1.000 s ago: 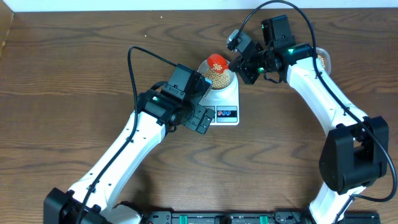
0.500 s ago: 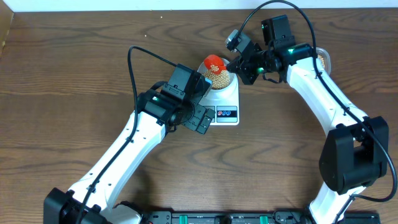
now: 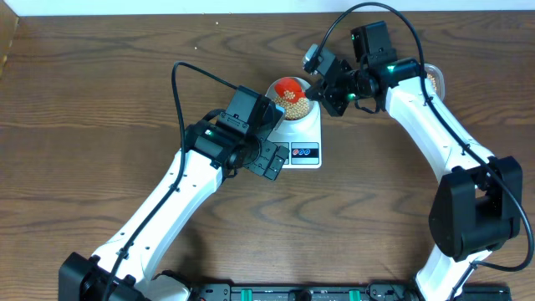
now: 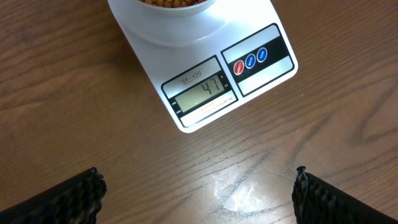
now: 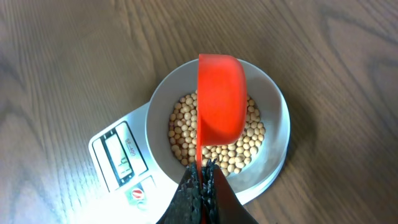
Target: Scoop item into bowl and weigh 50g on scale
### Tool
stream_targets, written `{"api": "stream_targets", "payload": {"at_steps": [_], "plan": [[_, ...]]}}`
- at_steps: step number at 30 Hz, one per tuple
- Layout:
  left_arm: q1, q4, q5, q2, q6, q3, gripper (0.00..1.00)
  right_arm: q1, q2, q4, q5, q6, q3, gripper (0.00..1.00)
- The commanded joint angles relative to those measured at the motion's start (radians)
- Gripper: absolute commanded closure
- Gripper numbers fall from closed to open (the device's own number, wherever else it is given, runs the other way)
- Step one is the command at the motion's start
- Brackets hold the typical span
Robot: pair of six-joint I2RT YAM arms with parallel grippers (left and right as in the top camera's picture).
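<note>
Right tool [image 5: 202,177]: pinched on scoop [image 5: 221,99] handle.
Beans [image 5: 249,146]: in bowl [image 5: 280,118] on scale [image 4: 205,93], under scoop, just beyond tool tips.
Left tool [image 4: 199,202]: wide, empty, facing scale front.

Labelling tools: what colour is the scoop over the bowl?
The scoop is orange-red, clearest in the right wrist view.

Dark brown wood-grain table [image 3: 84,125] across nearly the whole overhead view. Beyond its far edge, a plain white strip [image 3: 167,7], wall or floor impossible to tell. On the worktop in the left wrist view, a soft pale glare [image 4: 239,188] of reflected light.
</note>
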Motion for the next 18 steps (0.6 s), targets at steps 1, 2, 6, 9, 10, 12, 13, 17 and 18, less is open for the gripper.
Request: {"api": "stream_targets", "payload": {"at_steps": [1,2,6,9,10,12,13,17,18], "plan": [[0.005,0.0,-0.009,-0.005,0.017,0.003,0.02,0.005,-0.024,0.0,-0.003,-0.071,0.018,0.99],[0.005,0.0,-0.009,-0.005,0.017,0.003,0.02,0.005,-0.024,-0.001,-0.001,-0.079,0.018,0.99],[0.005,0.0,-0.009,-0.005,0.017,0.003,0.02,0.005,-0.024,-0.001,0.003,-0.119,0.018,0.99],[0.005,0.0,-0.009,-0.005,0.017,0.003,0.02,0.005,-0.024,-0.001,0.018,-0.131,0.018,0.99],[0.005,0.0,-0.009,-0.005,0.017,0.003,0.01,0.005,-0.024,-0.002,0.022,-0.136,0.018,0.99],[0.005,0.0,-0.009,-0.005,0.017,0.003,0.02,0.005,-0.024,-0.004,0.032,-0.153,0.018,0.99],[0.005,0.0,-0.009,-0.005,0.017,0.003,0.02,0.005,-0.024,-0.005,0.032,-0.171,0.018,0.99],[0.005,0.0,-0.009,-0.005,0.017,0.003,0.02,0.005,-0.024,-0.004,0.032,-0.19,0.018,0.99],[0.005,0.0,-0.009,-0.005,0.017,0.003,0.02,0.005,-0.024,-0.005,0.032,-0.19,0.018,0.99]]}}
